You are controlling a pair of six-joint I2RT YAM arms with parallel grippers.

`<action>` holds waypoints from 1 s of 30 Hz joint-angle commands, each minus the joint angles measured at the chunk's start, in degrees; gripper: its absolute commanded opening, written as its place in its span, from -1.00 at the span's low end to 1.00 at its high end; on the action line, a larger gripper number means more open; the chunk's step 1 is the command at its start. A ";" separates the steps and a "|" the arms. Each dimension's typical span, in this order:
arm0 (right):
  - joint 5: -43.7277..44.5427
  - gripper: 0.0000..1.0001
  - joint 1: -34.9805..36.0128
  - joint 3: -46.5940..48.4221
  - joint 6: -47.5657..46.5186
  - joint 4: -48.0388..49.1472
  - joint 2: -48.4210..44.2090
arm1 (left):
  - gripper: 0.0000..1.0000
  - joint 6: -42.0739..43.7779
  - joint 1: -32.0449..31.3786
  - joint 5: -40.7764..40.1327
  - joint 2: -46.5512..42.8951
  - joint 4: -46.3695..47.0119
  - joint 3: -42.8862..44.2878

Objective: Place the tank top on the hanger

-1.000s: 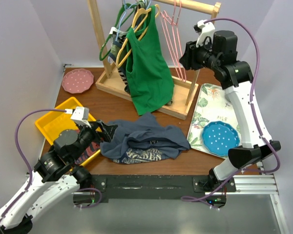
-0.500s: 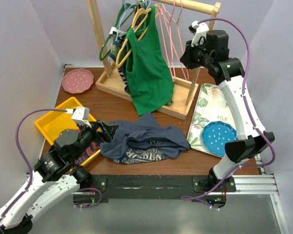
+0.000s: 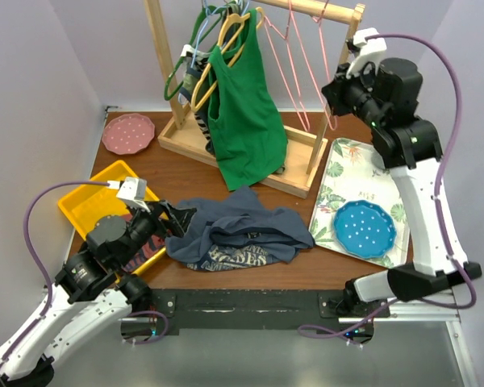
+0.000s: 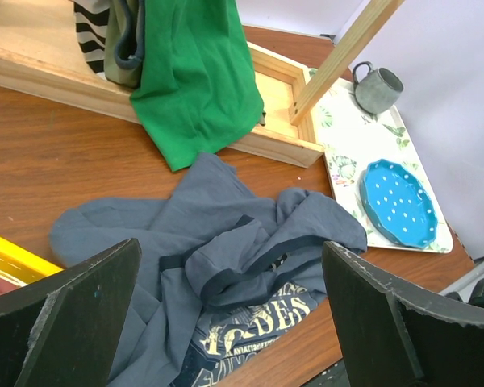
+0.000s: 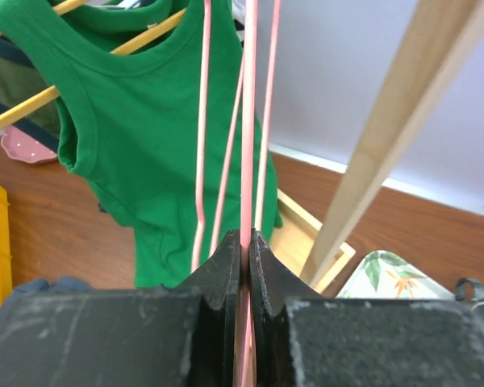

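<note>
right gripper (image 5: pixel 248 238): clamped on hanger (image 5: pixel 248 121) wire; lift hook squarely off rail (image 3: pixel 327 10). left gripper (image 4: pixel 230 250): fully spread, empty, over tank top (image 4: pixel 202 226).

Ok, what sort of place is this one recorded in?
Looks like a robot lab test cell, not a home: plain white walls box in a wooden table, with a tabletop clothes rack and a crumpled tank top as props.

1. The left arm lies low. Its left claw (image 3: pixel 176 219) is wide open, just left of the tank top (image 3: pixel 250 227).
2. The right arm stands tall. Its right claw (image 5: pixel 248 243) pinches the hanger (image 5: pixel 248 97), high up behind the tank top.
</note>
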 commanded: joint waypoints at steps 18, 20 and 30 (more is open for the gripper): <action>-9.99 -1.00 -12.90 -23.08 -28.36 -20.90 -34.13 | 1.00 28.99 0.16 17.87 10.12 12.22 7.34; -11.05 -1.00 -13.35 -25.44 -31.53 -22.94 -36.32 | 1.00 34.09 0.16 22.00 10.92 14.24 7.26; -10.18 -1.00 -14.22 -45.13 -36.54 -24.79 -43.54 | 1.00 46.84 0.16 32.30 11.36 18.38 0.77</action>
